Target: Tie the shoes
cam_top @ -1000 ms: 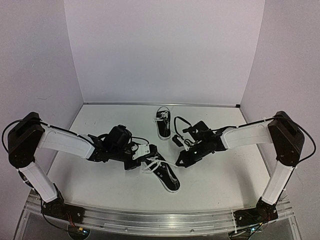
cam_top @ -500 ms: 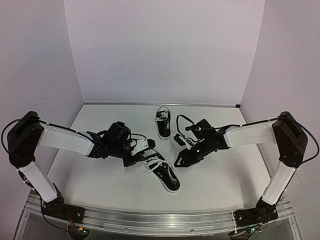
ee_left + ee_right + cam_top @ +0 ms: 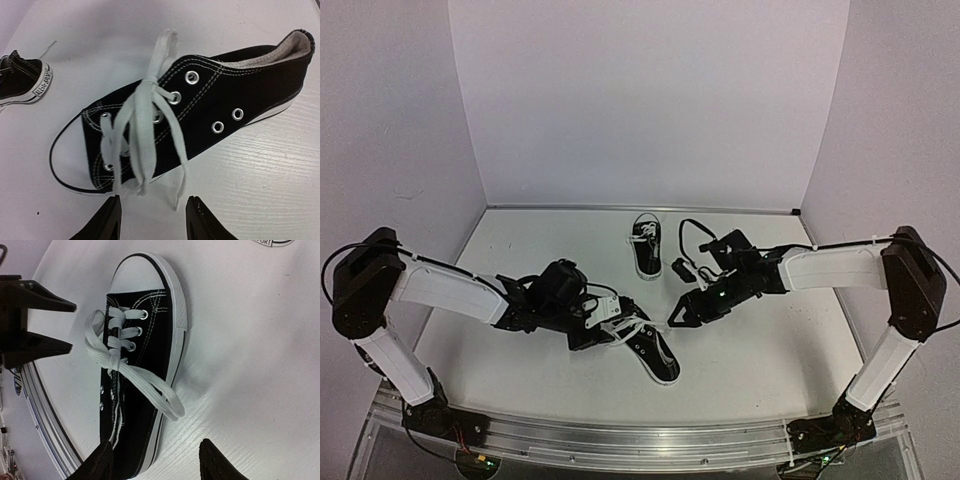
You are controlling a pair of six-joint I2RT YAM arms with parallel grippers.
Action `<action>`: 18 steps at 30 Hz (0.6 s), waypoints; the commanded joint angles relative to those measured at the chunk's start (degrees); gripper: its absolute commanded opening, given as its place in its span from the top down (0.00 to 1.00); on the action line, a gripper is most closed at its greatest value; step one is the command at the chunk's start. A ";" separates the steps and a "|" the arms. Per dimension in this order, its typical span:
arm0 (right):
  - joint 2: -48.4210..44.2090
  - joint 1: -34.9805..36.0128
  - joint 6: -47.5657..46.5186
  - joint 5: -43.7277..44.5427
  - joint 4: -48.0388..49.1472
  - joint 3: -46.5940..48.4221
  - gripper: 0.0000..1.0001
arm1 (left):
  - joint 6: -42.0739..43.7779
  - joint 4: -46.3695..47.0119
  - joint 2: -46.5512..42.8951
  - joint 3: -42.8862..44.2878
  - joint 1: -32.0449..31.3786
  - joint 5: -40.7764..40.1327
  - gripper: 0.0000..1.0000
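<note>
We see the left gripper [image 3: 152, 206] and right gripper [image 3: 157, 450] each part-open, holding nothing, flanking the near sneaker [image 3: 652, 352] with its looped white laces [image 3: 145, 115] mid-table [image 3: 770, 345], while the far sneaker [image 3: 645, 246] lies near the back wall [image 3: 640, 100], well inside the side edges.

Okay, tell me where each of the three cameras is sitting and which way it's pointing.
Top external: above and behind the bases, looking down on the table; both arms, left gripper and right gripper show.
Left wrist: on the left arm, facing the near shoe side-on; own fingertips at the bottom.
Right wrist: on the right arm, looking across that shoe towards the left gripper; own fingertips at the bottom.
Shared: all three see the near shoe and its white laces.
</note>
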 commanded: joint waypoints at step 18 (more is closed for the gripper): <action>10.01 0.32 1.06 -3.64 7.15 0.81 0.57 | 0.84 3.92 7.98 10.54 -1.21 -12.45 0.84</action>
